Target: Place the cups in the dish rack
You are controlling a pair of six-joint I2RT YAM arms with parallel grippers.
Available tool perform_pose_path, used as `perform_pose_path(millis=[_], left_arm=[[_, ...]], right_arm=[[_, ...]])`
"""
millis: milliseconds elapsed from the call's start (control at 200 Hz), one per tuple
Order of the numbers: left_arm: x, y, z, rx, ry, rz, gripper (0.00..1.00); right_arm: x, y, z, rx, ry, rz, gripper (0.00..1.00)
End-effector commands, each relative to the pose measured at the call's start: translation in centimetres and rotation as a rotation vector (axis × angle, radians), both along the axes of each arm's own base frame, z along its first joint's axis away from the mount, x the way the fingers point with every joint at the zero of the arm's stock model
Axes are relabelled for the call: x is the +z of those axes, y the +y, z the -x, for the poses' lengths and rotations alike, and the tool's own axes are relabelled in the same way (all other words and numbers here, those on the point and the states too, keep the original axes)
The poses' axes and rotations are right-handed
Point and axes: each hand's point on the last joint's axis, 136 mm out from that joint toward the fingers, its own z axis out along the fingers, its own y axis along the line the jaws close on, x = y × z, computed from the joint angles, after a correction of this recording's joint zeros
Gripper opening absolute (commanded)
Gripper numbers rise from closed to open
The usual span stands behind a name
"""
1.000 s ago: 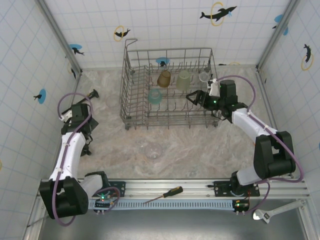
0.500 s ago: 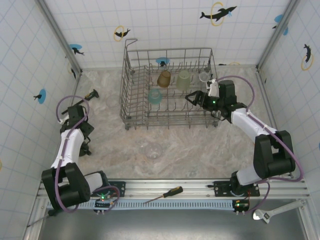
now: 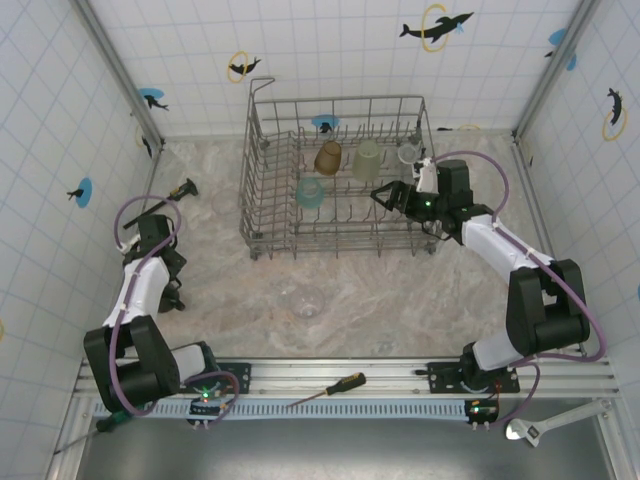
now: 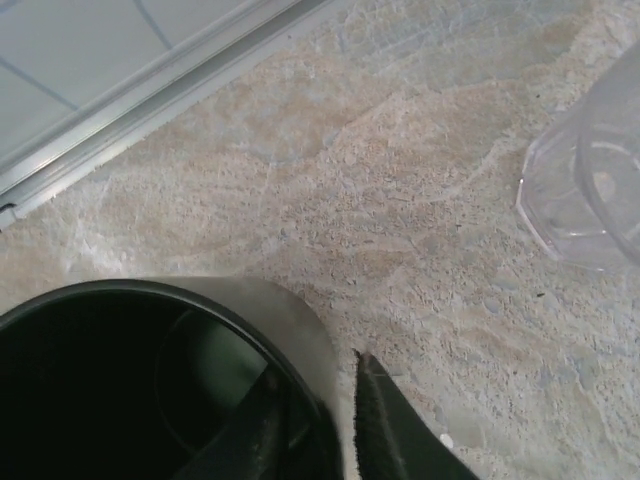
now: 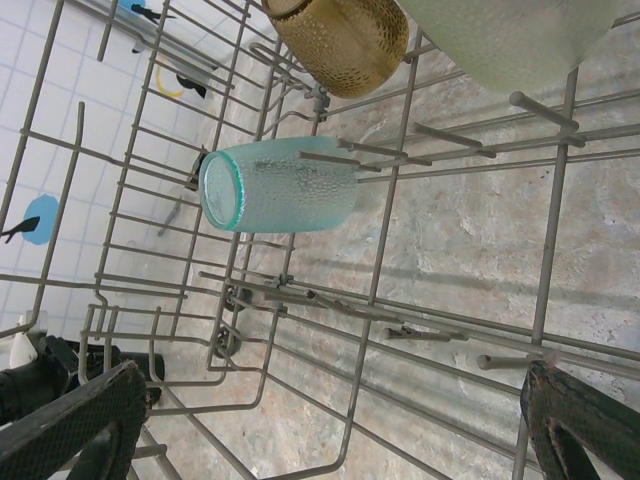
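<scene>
Beige marbled stone covers the table (image 3: 400, 300), with white tiled walls carrying dolphin stickers on three sides. At the far middle of the table you have the dish rack (image 3: 258, 170), and four cups are in it. An amber cup (image 5: 340, 35) and a pale green cup (image 5: 510, 35) sit side by side in the far row. A clear cup (image 3: 408, 153) stands toward the far right corner. A light blue cup (image 5: 280, 185) stands upside down over the tines in front of the amber one. Your right gripper (image 5: 330, 410) hangs over the right half of the rack with its fingers spread wide and nothing between them. Your left gripper (image 4: 315, 400) is low over the left side of the table, near the left wall and well apart from the rack. Its jaws are pinched together on the rim of the dark mug (image 4: 120, 390), one finger inside the mug and the other finger (image 4: 385, 430) pressed against the outside wall. The mug rests on the stone. One clear tumbler (image 3: 305, 298) is out on the bare table in front of the rack, apart from the mug. You cannot tell from the left wrist view whether it is upright or tipped. A screwdriver (image 3: 330, 388) lies on the rail between the arm bases, and a wrench (image 3: 540, 425) sits at the near right corner.
</scene>
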Motion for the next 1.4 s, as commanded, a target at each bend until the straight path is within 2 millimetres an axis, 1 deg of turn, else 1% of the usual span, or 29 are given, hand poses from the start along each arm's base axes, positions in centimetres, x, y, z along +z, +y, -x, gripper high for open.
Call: perform_pose_path(millis=[0,35,275,460,626,721,911,1041,1166,1396], left_arm=[[-0.5,0.2,0.4,0.006,0.027,-0.008,0.06],[-0.4,0.3,0.4,0.005,0.030,-0.011,0.00],[0.0,-0.1,0.2,-0.013,0.023,0.010,0.00],[0.9,-0.9,-0.4,-0.040,-0.026,0.045,0.00],[2.2,-2.0,-1.3,-0.070,-0.115,0.098,0.00],[3.3,-2.5,-1.8,-0.083,-0.153,0.120,0.00],[5.9,-2.7,-2.5,-0.096,-0.195,0.126,0.00],[7.7,-3.5,-3.2,-0.134,-0.254,0.159,0.00],[8.3,-4.6,-3.6,-0.170,-0.280,0.210,0.00],[9.7,-5.3,-4.0,-0.200,-0.315,0.235,0.00]], right_arm=[[1.6,0.1,-0.5,0.005,-0.033,-0.002,1.00],[1.6,0.1,-0.5,0.005,-0.033,0.000,1.00],[1.6,0.1,-0.7,0.003,-0.032,-0.005,1.00],[1.6,0.1,-0.6,0.003,-0.030,-0.007,1.00],[1.6,0.1,-0.6,0.003,-0.031,-0.007,1.00],[1.8,0.1,-0.5,0.005,-0.035,-0.008,1.00],[1.6,0.0,-0.4,0.001,-0.033,-0.005,1.00],[1.3,0.1,-0.4,0.001,-0.029,-0.006,1.00],[1.2,0.1,-0.4,0.000,-0.027,-0.006,1.00],[0.8,0.0,-0.5,0.000,-0.023,-0.004,1.00]])
